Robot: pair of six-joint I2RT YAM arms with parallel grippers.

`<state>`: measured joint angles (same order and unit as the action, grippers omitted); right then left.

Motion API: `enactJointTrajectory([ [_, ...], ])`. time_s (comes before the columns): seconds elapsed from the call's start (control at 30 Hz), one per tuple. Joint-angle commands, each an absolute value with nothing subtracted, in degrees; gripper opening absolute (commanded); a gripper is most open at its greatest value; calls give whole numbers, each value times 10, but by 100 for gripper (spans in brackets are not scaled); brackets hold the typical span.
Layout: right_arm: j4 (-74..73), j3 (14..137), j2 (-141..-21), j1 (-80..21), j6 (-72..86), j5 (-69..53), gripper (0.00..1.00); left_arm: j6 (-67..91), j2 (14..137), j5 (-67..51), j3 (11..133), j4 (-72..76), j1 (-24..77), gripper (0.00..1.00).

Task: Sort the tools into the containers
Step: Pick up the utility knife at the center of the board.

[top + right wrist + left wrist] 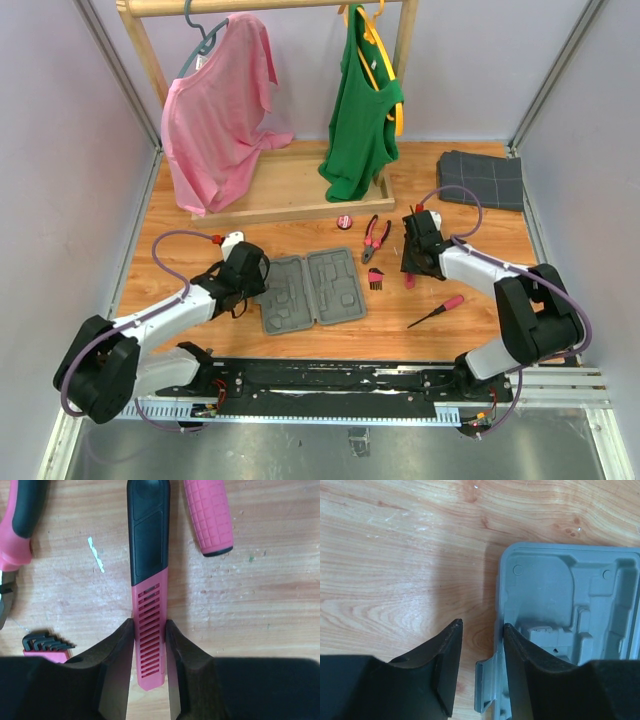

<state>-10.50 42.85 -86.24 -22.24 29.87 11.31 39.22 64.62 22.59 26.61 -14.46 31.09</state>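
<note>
Between the two arms on the wooden table (300, 235), you see the grey tool case (312, 290) lying open, its two hinged halves flat with the moulded recesses facing up. Right of it lies the long pink knife-like tool (148, 540), black at the grip, pink and slotted toward its near end. Close around it you have the pliers (375, 235), a pink grid-textured handle (207, 515) just beside the black grip, a set of hex keys (45, 642), a small round red piece (344, 222) and a pink-handled screwdriver (437, 312). A dark folded cloth (482, 178) and a clothes rack (290, 195) sit at the back. Your right pincer (149, 625) pinches the tool's slotted end, one finger against each side. Your left pincer (482, 625) hangs partly spread over the case's left edge, pinching nothing, with the case's latch tab (486, 680) showing in the gap.
</note>
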Motion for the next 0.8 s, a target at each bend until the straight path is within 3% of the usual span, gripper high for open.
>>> enactJointTrajectory([
  [0.0, -121, 409, -824, -214, 284, 100, 23, 389, 659, 209, 272, -124, 300, 41],
  [0.4, -124, 388, -784, -214, 272, 88, 15, 376, 697, 193, 287, -93, 293, 40],
  [0.77, -141, 363, -706, -215, 268, 70, 14, 378, 744, 194, 315, -81, 284, 12],
])
